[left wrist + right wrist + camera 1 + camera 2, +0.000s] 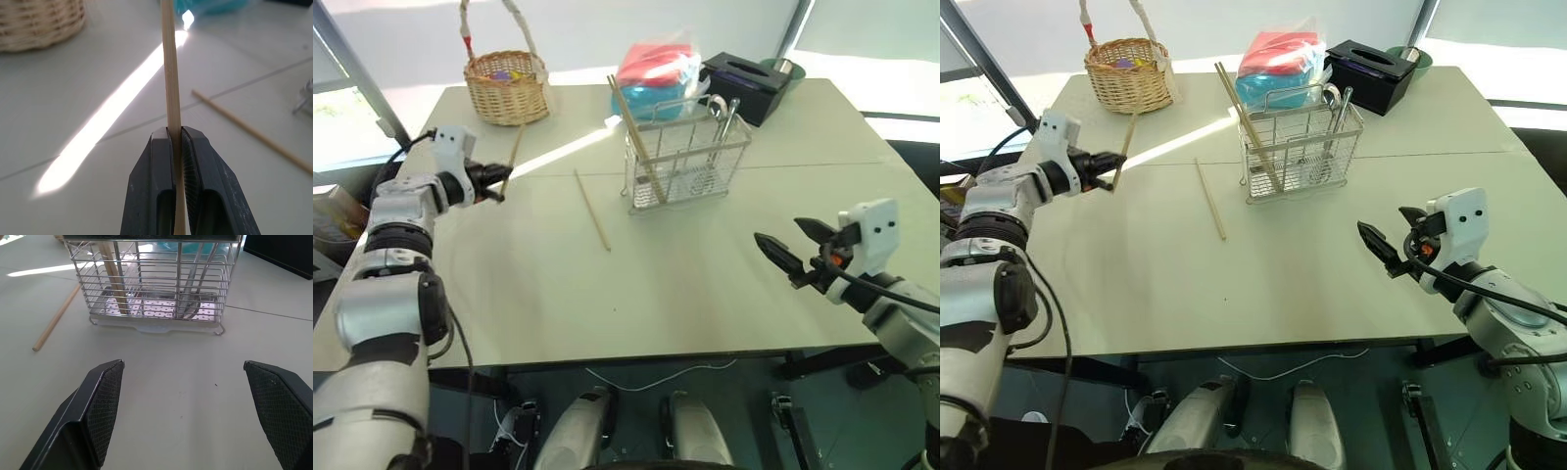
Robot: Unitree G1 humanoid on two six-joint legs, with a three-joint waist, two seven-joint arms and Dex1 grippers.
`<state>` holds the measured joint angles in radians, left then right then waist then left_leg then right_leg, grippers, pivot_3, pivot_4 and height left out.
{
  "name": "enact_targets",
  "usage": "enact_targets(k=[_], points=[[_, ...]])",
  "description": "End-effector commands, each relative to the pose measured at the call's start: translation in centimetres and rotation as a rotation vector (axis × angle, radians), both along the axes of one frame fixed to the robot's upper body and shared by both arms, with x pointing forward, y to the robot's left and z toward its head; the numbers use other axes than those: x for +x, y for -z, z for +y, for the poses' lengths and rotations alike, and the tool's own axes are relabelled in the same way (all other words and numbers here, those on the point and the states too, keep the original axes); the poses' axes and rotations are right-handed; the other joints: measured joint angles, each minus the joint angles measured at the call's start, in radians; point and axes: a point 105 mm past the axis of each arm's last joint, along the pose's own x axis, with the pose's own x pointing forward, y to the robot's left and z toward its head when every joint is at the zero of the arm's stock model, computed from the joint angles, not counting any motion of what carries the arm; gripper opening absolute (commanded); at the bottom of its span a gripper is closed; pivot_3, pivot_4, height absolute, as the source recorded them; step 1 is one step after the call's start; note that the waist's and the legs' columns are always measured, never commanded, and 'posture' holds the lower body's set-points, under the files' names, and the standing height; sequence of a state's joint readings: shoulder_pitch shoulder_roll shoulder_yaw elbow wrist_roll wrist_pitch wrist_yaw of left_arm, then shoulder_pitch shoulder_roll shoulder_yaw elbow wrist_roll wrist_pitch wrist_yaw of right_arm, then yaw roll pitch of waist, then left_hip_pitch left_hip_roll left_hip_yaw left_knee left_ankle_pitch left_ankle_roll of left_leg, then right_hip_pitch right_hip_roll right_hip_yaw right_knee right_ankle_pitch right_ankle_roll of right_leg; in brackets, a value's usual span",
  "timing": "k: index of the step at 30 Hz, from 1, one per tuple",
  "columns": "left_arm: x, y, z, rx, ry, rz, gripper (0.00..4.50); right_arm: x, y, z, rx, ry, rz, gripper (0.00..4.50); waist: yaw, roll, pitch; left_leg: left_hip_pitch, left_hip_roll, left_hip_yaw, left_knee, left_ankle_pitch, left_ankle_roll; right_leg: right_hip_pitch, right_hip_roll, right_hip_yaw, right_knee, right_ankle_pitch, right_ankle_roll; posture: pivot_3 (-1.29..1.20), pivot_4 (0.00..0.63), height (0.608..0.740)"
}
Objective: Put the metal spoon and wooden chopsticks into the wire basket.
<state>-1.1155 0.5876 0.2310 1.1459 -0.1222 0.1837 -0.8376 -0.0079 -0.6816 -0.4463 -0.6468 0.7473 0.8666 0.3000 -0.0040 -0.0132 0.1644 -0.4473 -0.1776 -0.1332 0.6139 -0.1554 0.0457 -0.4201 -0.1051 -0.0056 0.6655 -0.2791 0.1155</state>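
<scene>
1. Bench [705,284]: flat, pale grey-green, matte top with a thin seam line across it; a bright strip of sunlight on the far left part. No readable writing anywhere.
2. Wicker basket [506,86]: round, woven tan, tall loop handle, far left corner of the bench.
3. Plastic bag [656,73]: clear, red and blue contents, behind the wire basket; black tissue box [744,83] just beside it, to the right.
4. Wire basket [687,157]: rectangular, thin silvery wire grid, see-through sides, perforated floor, upright at far centre of the bench.
5. Left end effector [499,182]: black fingers pressed together, pinching a wooden chopstick [170,83] near its lower end; stick stands nearly upright, lifted off the bench, left of the wire basket and well apart from it.
6. Right end effector [183,401]: textured black fingers spread wide, holding nothing, above the near right of the bench, pointing at the wire basket.
7. Second chopstick [592,210]: plain tan wood, lying flat on the bench between the left end effector and the wire basket.
8. Third chopstick [636,137]: leaning tilted inside the basket's left part.
9. Metal spoon [728,122]: shiny, standing in the basket's right part.
</scene>
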Motion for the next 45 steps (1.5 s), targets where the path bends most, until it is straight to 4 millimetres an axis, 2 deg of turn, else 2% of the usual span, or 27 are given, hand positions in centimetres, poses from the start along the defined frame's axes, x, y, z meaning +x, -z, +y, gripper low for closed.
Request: enact_targets(k=[1, 3, 6, 10, 13, 15, 17, 19, 25, 30, 35, 45], points=[[0.5, -7.0, -2.0, -0.140, 0.001, -0.285, 0.01, -0.2, -1.2, 0.4, -0.007, -0.007, -0.062, 4.06, 0.002, 0.000, 0.000, 0.000, 0.000, 0.000, 0.000, 0.000, 0.000, 0.000, 0.000, 0.000, 0.000, 0.000, 0.000, 0.00, 0.150, 0.721], [0.4, -11.0, -5.7, -0.243, 0.042, -0.438, 0.01, -0.3, -1.1, 0.6, -0.006, -0.009, -0.065, 4.06, 0.008, 0.000, 0.000, 0.000, 0.000, 0.000, 0.000, 0.000, 0.001, 0.002, 0.000, 0.000, 0.000, 0.000, 0.000, 0.00, 0.150, 0.721], [-0.6, -14.9, -10.0, -0.313, 0.119, -0.558, 0.01, -0.4, -1.1, 1.0, 0.000, -0.005, -0.072, 4.06, 0.020, -0.001, 0.001, -0.003, 0.000, 0.000, 0.002, 0.000, 0.001, 0.002, 0.000, 0.000, 0.000, 0.001, 0.001, 0.00, 0.150, 0.721], [-1.6, -18.7, -13.3, -0.402, 0.161, -0.660, 0.01, -0.9, -1.0, 1.0, 0.008, 0.019, -0.079, 4.06, 0.012, -0.001, 0.001, -0.003, -0.001, 0.001, 0.003, 0.000, 0.002, 0.002, -0.001, 0.000, 0.000, 0.001, 0.002, 0.00, 0.150, 0.721], [-2.1, -20.0, -15.8, -0.456, 0.220, -0.682, 0.01, -1.2, -0.9, 1.0, 0.013, 0.033, -0.079, 4.06, 0.011, 0.000, 0.000, -0.001, 0.000, 0.001, 0.001, 0.000, 0.002, 0.002, 0.000, 0.000, 0.000, 0.001, 0.002, 0.00, 0.150, 0.721], [-2.3, -19.8, -17.1, -0.459, 0.256, -0.678, 0.01, -1.4, -0.8, 1.0, 0.015, 0.043, -0.082, 4.06, 0.011, 0.000, 0.000, -0.001, 0.000, 0.001, 0.001, 0.000, 0.002, 0.002, 0.000, 0.000, 0.000, 0.001, 0.002, 0.00, 0.150, 0.721], [-2.2, -18.4, -19.1, -0.430, 0.306, -0.658, 0.01, -1.6, -1.0, 0.8, 0.018, 0.062, -0.092, 4.06, 0.015, 0.000, 0.000, -0.001, 0.000, 0.001, 0.002, 0.000, 0.002, 0.003, 0.000, 0.000, 0.000, 0.001, 0.002, 0.00, 0.150, 0.721], [-2.1, -17.1, -20.2, -0.402, 0.327, -0.648, 0.01, -1.8, -1.1, 0.6, 0.021, 0.077, -0.099, 4.06, 0.017, 0.000, 0.000, -0.001, 0.000, 0.001, 0.002, 0.000, 0.002, 0.003, 0.000, 0.000, 0.000, 0.001, 0.002, 0.00, 0.150, 0.721], [-1.9, -14.4, -21.8, -0.356, 0.343, -0.639, 0.01, -2.3, -1.3, 0.1, 0.027, 0.109, -0.106, 4.06, 0.016, 0.000, 0.000, -0.001, -0.001, 0.001, 0.002, 0.000, 0.002, 0.004, 0.000, 0.000, -0.001, 0.001, 0.002, 0.00, 0.150, 0.721], [-2.2, -12.0, -23.8, -0.323, 0.369, -0.624, 0.01, -2.4, -2.3, -0.1, 0.047, 0.120, -0.146, 4.06, 0.018, 0.000, 0.000, -0.001, -0.001, 0.001, 0.002, 0.000, 0.002, 0.004, 0.000, 0.000, -0.001, 0.001, 0.002, 0.00, 0.150, 0.721], [-2.3, -10.3, -24.6, -0.297, 0.376, -0.614, 0.01, -2.5, -2.8, 0.1, 0.048, 0.118, -0.155, 4.06, 0.016, 0.000, 0.000, 0.000, -0.001, 0.001, 0.002, 0.000, 0.002, 0.004, 0.000, 0.000, -0.001, 0.001, 0.002, 0.00, 0.150, 0.721], [-1.6, -7.2, -23.9, -0.197, 0.326, -0.604, 0.01, -2.7, -2.9, 0.1, 0.054, 0.122, -0.142, 4.06, 0.017, 0.000, 0.000, 0.000, -0.001, 0.001, 0.002, 0.000, 0.002, 0.004, 0.000, 0.000, -0.001, 0.001, 0.002, 0.00, 0.150, 0.721]])
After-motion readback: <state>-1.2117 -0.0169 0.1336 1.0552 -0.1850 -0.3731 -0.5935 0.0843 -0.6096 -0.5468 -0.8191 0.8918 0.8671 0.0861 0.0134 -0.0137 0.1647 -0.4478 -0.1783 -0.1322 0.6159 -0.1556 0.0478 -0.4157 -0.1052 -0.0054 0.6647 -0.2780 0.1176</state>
